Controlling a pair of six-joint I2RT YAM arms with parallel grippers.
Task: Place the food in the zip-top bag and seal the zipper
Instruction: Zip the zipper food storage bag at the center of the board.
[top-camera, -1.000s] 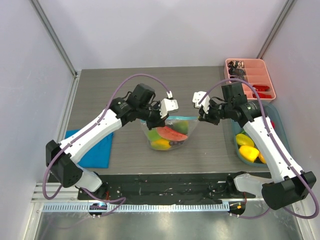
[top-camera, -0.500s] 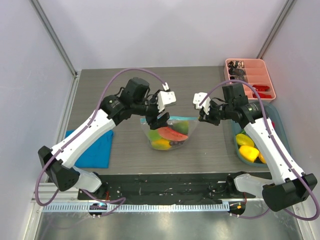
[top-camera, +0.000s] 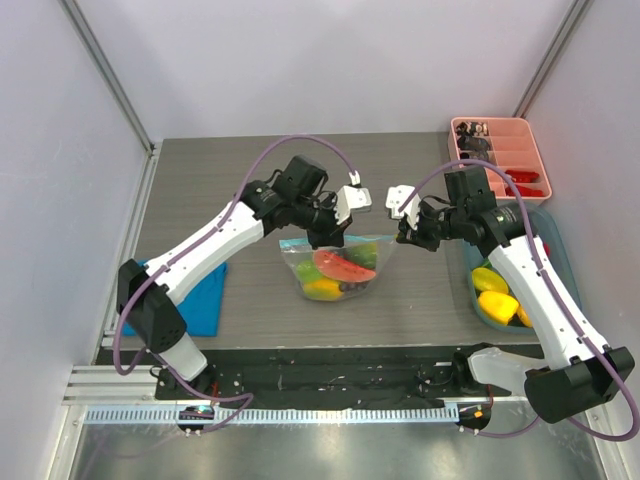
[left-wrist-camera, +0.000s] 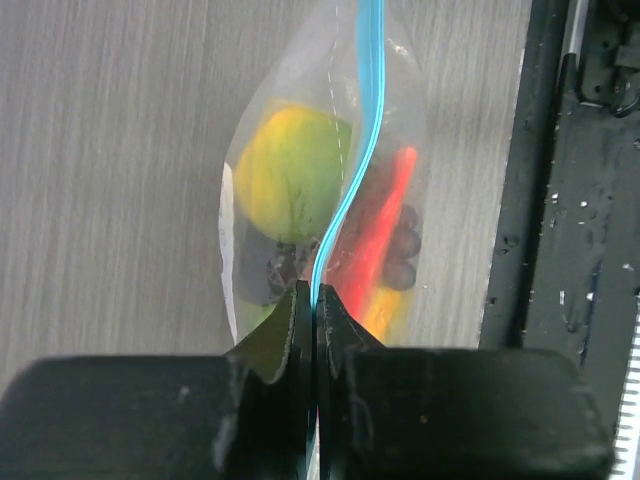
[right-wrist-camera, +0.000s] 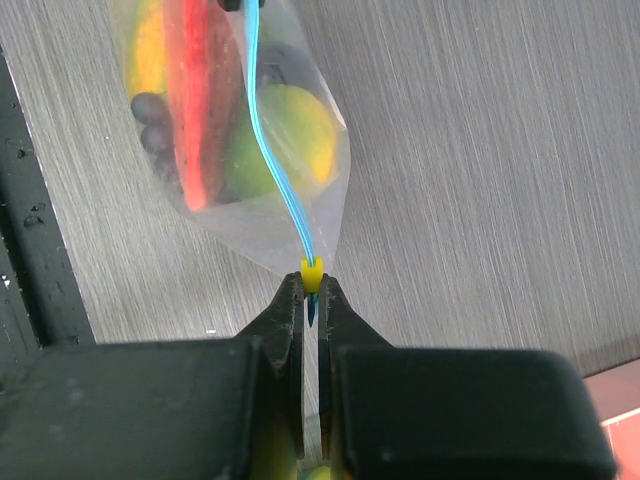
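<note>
Left claw (left-wrist-camera: 314, 295) jaws pinched narrow on the zipper (left-wrist-camera: 345, 200), teal strip running straight out from the tips. Right claw (right-wrist-camera: 311, 290) also clamped tight, on the zipper's end, with a small yellow tab (right-wrist-camera: 312, 270) just past its tips. The zip-top bag (top-camera: 335, 285) hangs between the two claws, its mouth stretched from one to the other and its belly sagging toward the arm bases. Food is inside, below both claws: watermelon slice (left-wrist-camera: 375, 230), green-yellow fruit (left-wrist-camera: 290, 175), dark grapes (left-wrist-camera: 400, 250).

Bare grey wood-grain table (top-camera: 220, 170) lies around the bag, with open space beyond both claws toward the back wall. The black strip (top-camera: 330, 375) at the near edge is close under the bag. Outboard of the right claw are a teal bin (top-camera: 556, 236) holding yellow fruits (top-camera: 495, 290) and a pink tray (top-camera: 500, 150) farther back; its contents are too small to tell. A blue cloth (top-camera: 195, 300) lies well outboard of the left claw. Plain white walls close in three sides.
</note>
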